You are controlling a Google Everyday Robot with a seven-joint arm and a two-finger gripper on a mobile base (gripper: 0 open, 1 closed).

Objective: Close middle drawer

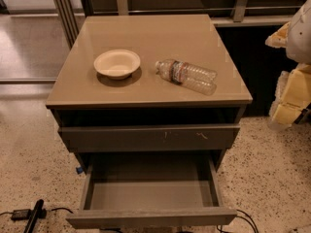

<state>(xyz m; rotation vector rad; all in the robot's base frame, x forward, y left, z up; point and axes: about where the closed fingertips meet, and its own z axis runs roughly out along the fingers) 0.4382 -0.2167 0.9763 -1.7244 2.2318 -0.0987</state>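
The middle drawer (151, 216) is pulled far out at the bottom of the cabinet. It has a plain dark grey-brown front and an empty grey box interior (150, 191). Above it, a taller drawer front with small pale scratch marks (150, 138) stands slightly out from the cabinet body. My gripper (290, 101) shows as white and yellow parts at the right edge of the view. It hangs beside the cabinet's right side at about countertop height, well apart from the open drawer.
A cream bowl (117, 63) and a clear plastic bottle lying on its side (187, 75) rest on the beige cabinet top (146, 33). Black cables and a plug (29, 213) lie on the speckled floor at lower left. More cables (245, 220) lie at lower right.
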